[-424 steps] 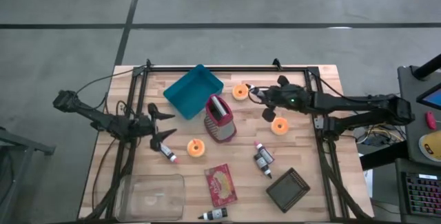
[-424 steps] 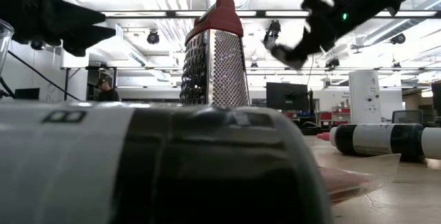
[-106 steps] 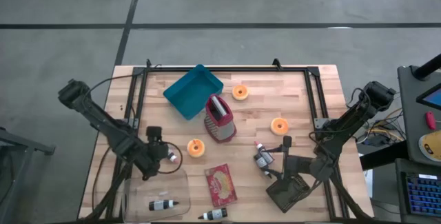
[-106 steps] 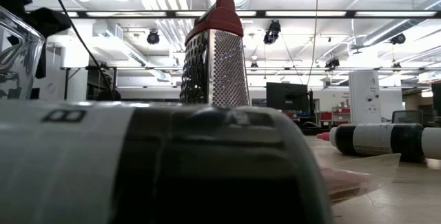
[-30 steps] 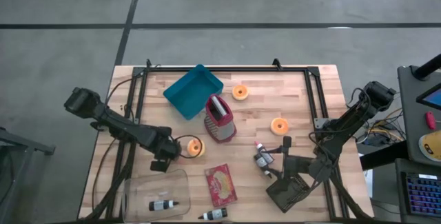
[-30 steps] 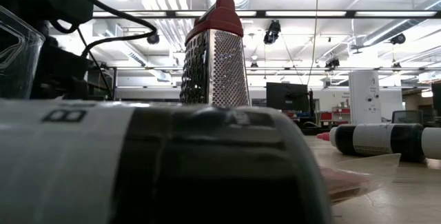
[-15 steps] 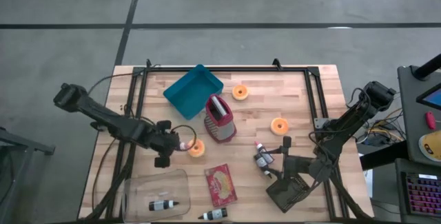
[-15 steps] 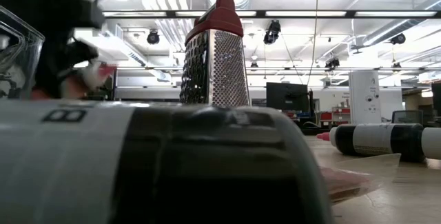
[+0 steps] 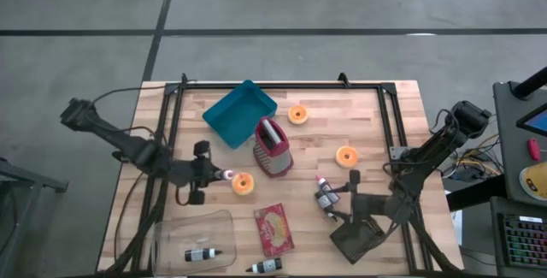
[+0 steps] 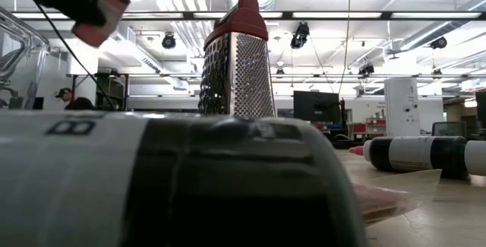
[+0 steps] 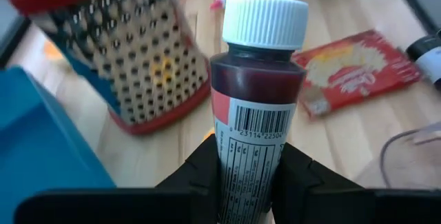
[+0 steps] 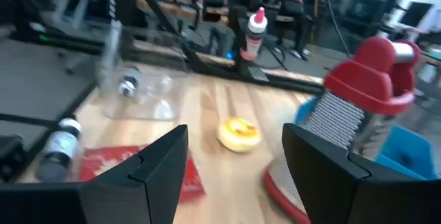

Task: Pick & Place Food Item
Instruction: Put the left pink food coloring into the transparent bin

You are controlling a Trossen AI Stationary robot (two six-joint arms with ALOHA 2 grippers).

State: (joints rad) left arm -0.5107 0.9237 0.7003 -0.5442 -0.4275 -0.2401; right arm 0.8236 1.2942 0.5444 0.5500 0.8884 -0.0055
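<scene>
A small bottle of red liquid, with a white cap and pink tip, is in my left gripper, which is shut on it above the table's left middle, next to an orange doughnut. The low view shows the bottle high above the table. A clear container at the near left holds another small bottle, lying on its side. My right gripper hangs open over the near right, by a dark square block, touching nothing. My left gripper pinches the bottle's labelled body near its base end between its two fingers. The fingers slant down from the table's left side and lie along the bottle. The bottle is lifted clear, its cap end pointing away from the wrist toward the doughnut.
A red-topped grater stands mid-table with a blue tray behind it. Two more doughnuts lie at the far right. A red packet and loose bottles lie near the front.
My left gripper has risen from the table with the red bottle, tipping from pointing steeply down to a shallower slant. It has drawn back slightly toward the table's left. The bottle is now lifted clear, its cap toward the doughnut.
</scene>
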